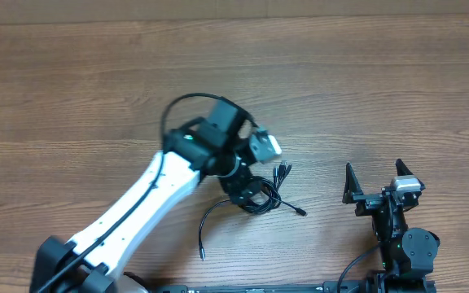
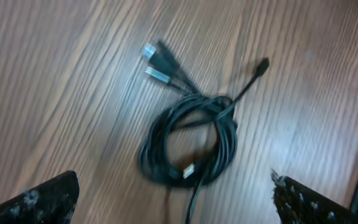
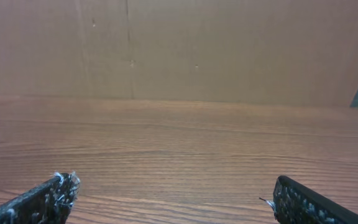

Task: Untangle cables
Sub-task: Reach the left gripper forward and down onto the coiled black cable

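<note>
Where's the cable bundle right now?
Overhead, centre-frame: the cable bundle lies directly under the open left gripper, well left of the right gripper.

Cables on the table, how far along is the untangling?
Done: nothing yet; the cables lie as one coiled bundle with plug ends sticking out. In hand: the left gripper hangs open over that bundle, not gripping any strand. The right gripper is open too, off to the side above bare table. Left: grasp the bundle, pull the strands apart and lay each out separately.
</note>
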Tool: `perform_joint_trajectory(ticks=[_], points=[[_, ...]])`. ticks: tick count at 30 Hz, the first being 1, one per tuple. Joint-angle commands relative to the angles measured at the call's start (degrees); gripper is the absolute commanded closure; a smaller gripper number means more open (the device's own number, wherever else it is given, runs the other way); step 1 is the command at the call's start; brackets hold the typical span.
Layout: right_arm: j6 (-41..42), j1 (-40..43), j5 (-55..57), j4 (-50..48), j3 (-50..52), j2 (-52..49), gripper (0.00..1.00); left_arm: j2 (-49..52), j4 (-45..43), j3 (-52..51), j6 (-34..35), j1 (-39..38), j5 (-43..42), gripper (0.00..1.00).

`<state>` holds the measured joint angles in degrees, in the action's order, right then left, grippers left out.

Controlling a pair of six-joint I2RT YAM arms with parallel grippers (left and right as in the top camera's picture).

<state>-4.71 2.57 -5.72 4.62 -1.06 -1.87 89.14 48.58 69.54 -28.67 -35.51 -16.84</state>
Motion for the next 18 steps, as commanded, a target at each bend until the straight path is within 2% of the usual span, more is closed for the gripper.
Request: perform_joint_trajectory(ticks=[1,14,18], points=[[0.2,-0.3,0.3,-0.2,0.6,0.5,0.00,3.3,-2.3,1.1,-2.2,-1.7,0.7,0.00],[0.2,-0.3,0.3,-0.2,0.6,0.5,0.00,10.6,-4.3,1.1,-4.0,-2.0,0.7,0.01],[0.2,-0.3,0.3,-0.2,0.6,0.5,0.00,13.4,-5.2,1.1,-6.2,-2.0,1.0,0.16]])
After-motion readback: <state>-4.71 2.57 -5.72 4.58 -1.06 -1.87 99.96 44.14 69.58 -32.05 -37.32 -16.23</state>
